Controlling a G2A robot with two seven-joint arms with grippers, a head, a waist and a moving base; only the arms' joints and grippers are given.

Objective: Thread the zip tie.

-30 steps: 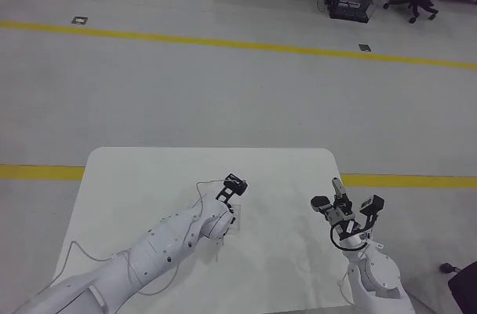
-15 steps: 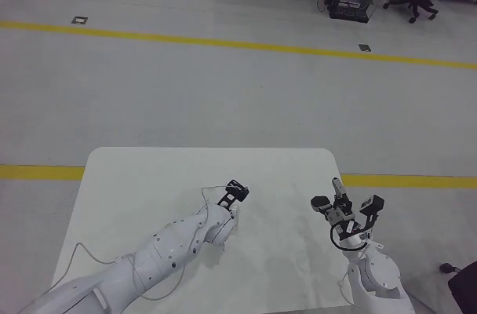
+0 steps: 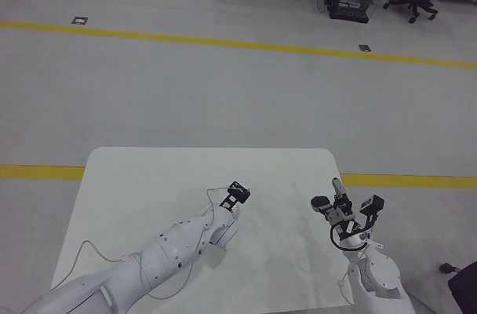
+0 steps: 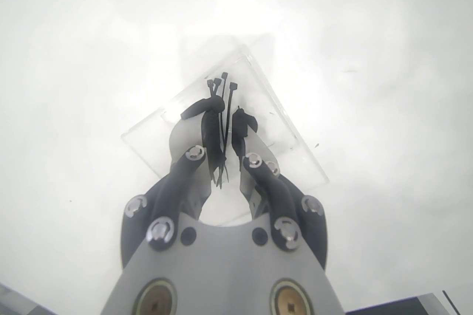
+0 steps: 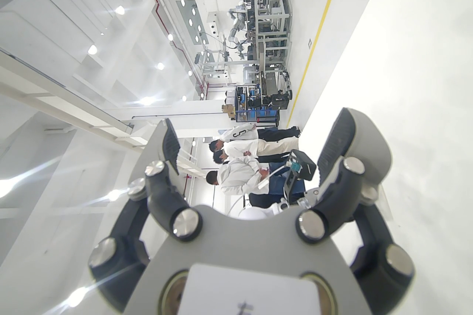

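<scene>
Left gripper [image 4: 223,113] is down over the clear rectangular plastic tray [image 4: 288,132], which sits about mid-tabletop on the white table [image 3: 144,180]. In that tray lies a small bundle of thin black zip ties [image 4: 224,120], heads fanned out at one end and tails bunched at the other. The jaws are only narrowly parted, one black pad on each side of the bundle, with slivers of light between pads and ties, so no pinch there. The tray sits at an angle to the gripper, one corner pointing away from it.

Over by the right edge of the tabletop, the right gripper [image 3: 355,198] is held up off the surface and pointed upward, jaws spread wide with nothing between them. It's well apart from the tray and the ties.
</scene>
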